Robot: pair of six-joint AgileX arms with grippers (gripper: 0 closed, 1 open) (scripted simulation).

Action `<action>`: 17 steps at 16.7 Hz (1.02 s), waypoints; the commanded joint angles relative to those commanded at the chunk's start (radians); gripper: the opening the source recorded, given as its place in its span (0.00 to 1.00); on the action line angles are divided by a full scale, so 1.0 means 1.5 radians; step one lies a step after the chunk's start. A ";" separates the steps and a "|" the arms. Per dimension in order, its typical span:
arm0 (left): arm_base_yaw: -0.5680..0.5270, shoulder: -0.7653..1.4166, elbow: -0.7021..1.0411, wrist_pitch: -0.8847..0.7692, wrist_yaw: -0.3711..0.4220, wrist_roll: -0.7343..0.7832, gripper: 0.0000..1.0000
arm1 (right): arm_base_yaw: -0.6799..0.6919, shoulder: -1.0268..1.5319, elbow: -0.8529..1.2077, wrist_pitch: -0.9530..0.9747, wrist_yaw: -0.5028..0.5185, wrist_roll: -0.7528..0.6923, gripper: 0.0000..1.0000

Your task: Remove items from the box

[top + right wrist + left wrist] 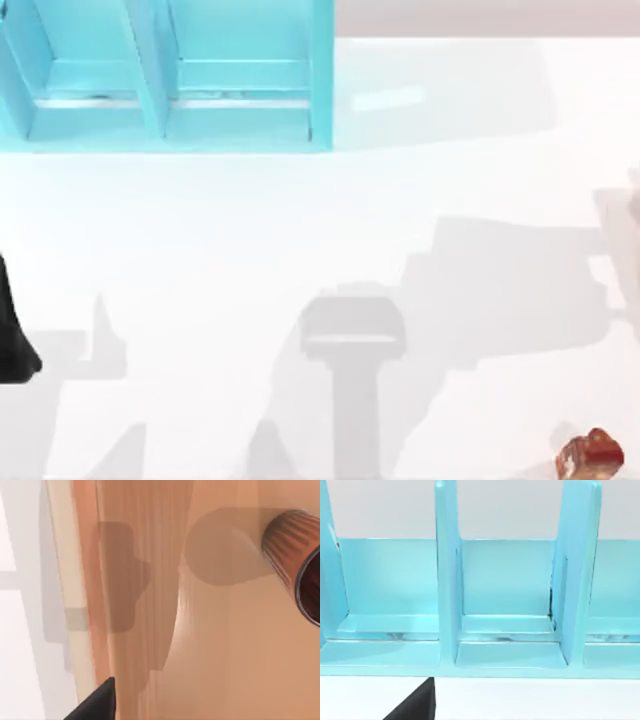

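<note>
Right wrist view: looking into a tan box (225, 645), with the ribbed cup (290, 550) lying or tilted near one wall, its dark mouth cut off at the frame edge. It casts a round shadow on the box floor. A dark fingertip (97, 702) shows at the frame's lower edge, over the box wall (95, 580). Whether the right gripper is open or closed: cannot tell. Nothing is seen held.

Top view: the orange-red lumpy piece (592, 455) sits on the white tabletop (250, 250) at the near right corner, so 1 of 2 items is judged already out. The cup is judged the remaining item. The left arm (15, 340) is a dark shape at the left edge, parked. A blue rack (170, 80) stands at the far left, and the left wrist view faces its dividers (447, 575). Left gripper state: cannot tell.

Risks, judged:
1. The cup sits close to the box wall. A finger descending on that side could strike the wall or rim and shift the box.
2. The cup is tapered and ribbed. A pinch on the slope could squeeze it out sideways or roll it.
3. If the cup rests on its side, a top-down approach may push it along the floor rather than trap it.
4. On lifting, the cup could catch the wall.
5. Placing it near the lumpy piece risks knocking that off the tabletop edge.
</note>
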 joint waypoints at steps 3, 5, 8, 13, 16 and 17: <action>0.000 0.000 0.000 0.000 0.000 0.000 1.00 | -0.097 0.052 0.085 -0.016 -0.011 -0.095 1.00; 0.000 0.000 0.000 0.000 0.000 0.000 1.00 | -0.127 0.070 0.111 -0.022 -0.018 -0.125 1.00; 0.000 0.000 0.000 0.000 0.000 0.000 1.00 | -0.131 0.073 0.114 -0.023 -0.019 -0.129 1.00; 0.000 0.000 0.000 0.000 0.000 0.000 1.00 | -0.129 0.074 0.089 0.002 -0.019 -0.127 1.00; 0.000 0.000 0.000 0.000 0.000 0.000 1.00 | -0.128 0.081 0.033 0.065 -0.019 -0.126 1.00; 0.000 0.000 0.000 0.000 0.000 0.000 1.00 | -0.128 0.083 0.010 0.091 -0.019 -0.126 1.00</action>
